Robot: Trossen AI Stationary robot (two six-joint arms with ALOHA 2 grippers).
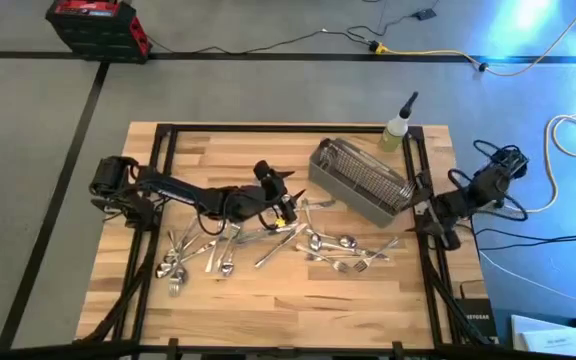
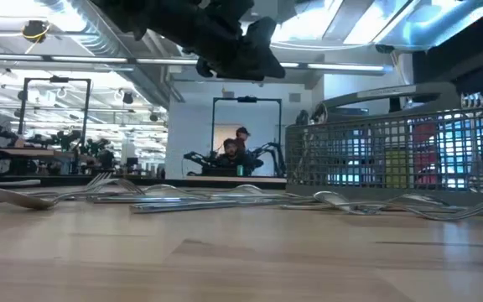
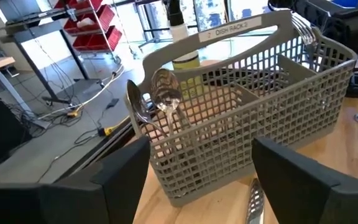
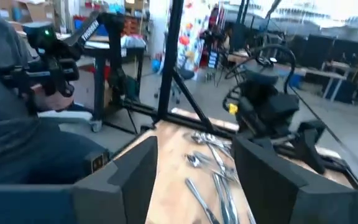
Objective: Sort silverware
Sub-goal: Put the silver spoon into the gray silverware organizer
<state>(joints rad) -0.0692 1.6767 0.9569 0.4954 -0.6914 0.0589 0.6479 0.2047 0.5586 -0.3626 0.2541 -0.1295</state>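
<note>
Left gripper (image 1: 286,200), fingers spread and empty, hovers above scattered forks and spoons (image 1: 268,245) just left of the dish rack basket (image 1: 361,178), apparently choosing a piece. Right gripper (image 1: 420,222), also spread, waits at the table's right edge.

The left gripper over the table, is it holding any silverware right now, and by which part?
Nothing is held. The left gripper hangs open in front of the gray wire-mesh basket, with nothing between its fingers; a shiny metal utensil lies on the table below the gap.
</note>
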